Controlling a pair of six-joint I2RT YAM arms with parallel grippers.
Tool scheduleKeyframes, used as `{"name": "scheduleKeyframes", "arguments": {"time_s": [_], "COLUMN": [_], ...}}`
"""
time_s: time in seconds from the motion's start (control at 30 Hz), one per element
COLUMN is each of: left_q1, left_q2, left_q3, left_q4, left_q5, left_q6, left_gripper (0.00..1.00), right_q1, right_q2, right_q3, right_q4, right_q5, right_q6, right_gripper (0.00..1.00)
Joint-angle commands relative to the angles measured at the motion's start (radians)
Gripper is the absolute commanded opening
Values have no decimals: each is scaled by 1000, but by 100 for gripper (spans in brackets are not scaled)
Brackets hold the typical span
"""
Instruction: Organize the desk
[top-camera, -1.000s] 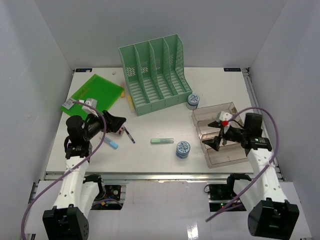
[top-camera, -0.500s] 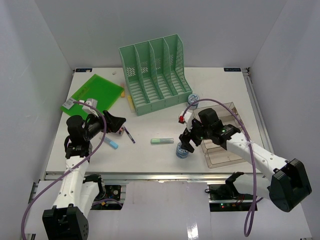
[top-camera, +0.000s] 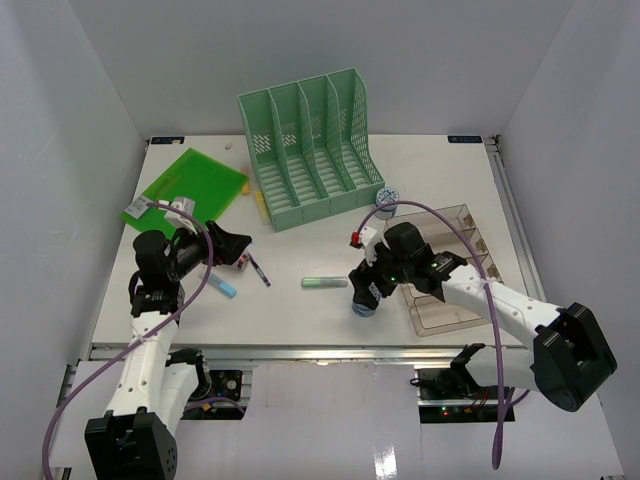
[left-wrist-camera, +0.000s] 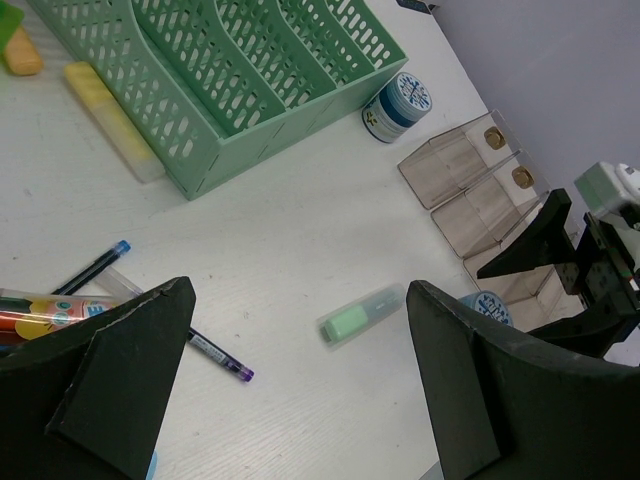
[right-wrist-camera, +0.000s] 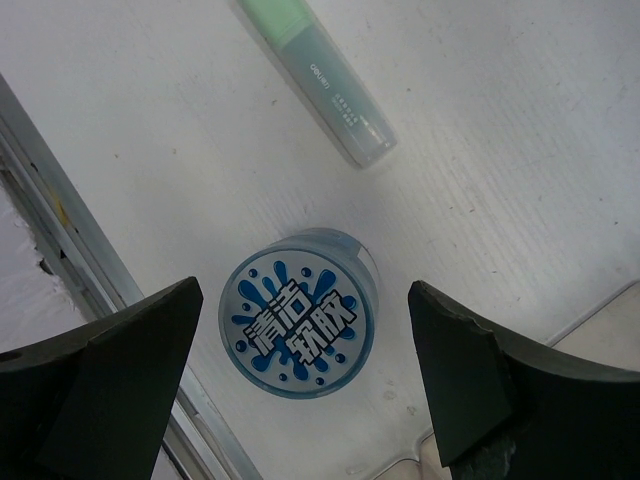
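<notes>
**Right gripper (right-wrist-camera: 300, 335) spread over the blue-lidded tub (right-wrist-camera: 298, 312)**

Your right gripper hangs directly over the tub, fingers spread wide on either side and gripping nothing. A green highlighter (right-wrist-camera: 318, 82) lies just beyond the tub. Your left gripper (left-wrist-camera: 300, 380) is spread wide too, empty, above a pen (left-wrist-camera: 215, 354). All of it sits on the white desk (top-camera: 430, 170), the tub near its front rail, beside the clear tray (top-camera: 440, 318).
</notes>
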Motion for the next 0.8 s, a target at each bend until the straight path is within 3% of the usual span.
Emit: {"name": "scheduleKeyframes", "arguments": {"time_s": [0.0, 0.4, 0.67, 0.77], "left_q1": [-1, -1, -1, -1], "left_q2": [2, 3, 3, 2], "left_q3": [35, 35, 36, 35], "left_q4": [-4, -4, -5, -6], "left_q5": [0, -1, -1, -1], "left_q6": [12, 13, 13, 13], "left_gripper": [98, 98, 98, 98], "right_q1": [37, 96, 86, 64], "right_q2": [22, 79, 48, 16], "right_q3": [-21, -53, -53, -23], "right_q4": [33, 60, 31, -44], "right_q5": [54, 201, 108, 14], "right_q6": [-6, -90, -175, -279], "right_gripper": [90, 93, 43, 26]}}
